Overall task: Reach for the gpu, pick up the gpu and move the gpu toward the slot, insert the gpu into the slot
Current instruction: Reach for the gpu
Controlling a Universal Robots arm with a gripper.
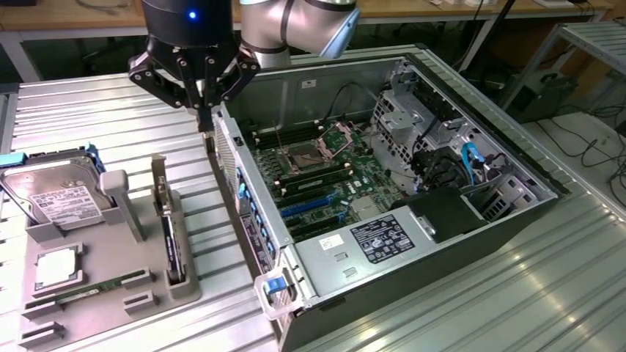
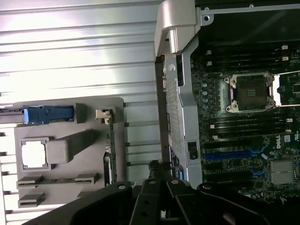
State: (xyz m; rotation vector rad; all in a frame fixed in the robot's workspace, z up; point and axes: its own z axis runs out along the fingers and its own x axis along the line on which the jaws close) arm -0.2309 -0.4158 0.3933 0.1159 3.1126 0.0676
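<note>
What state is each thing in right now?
gripper: shut, holding nothing, over the computer case rim.
gpu: on edge in the gray holder, ungripped.
computer case: side open, motherboard exposed.
CPU socket: frame flipped open.
hard drive: seated in the holder.

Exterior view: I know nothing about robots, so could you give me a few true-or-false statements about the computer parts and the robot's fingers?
1. The gpu stands on edge in the grey tray. True.
2. The fingers grip the gpu. False: they are shut on nothing, above the gap between tray and computer case.
3. The hard drive lies inside the computer case. False: it sits in the tray, to the exterior view's left of the gpu.
4. The case is open, showing the motherboard. True.
</note>
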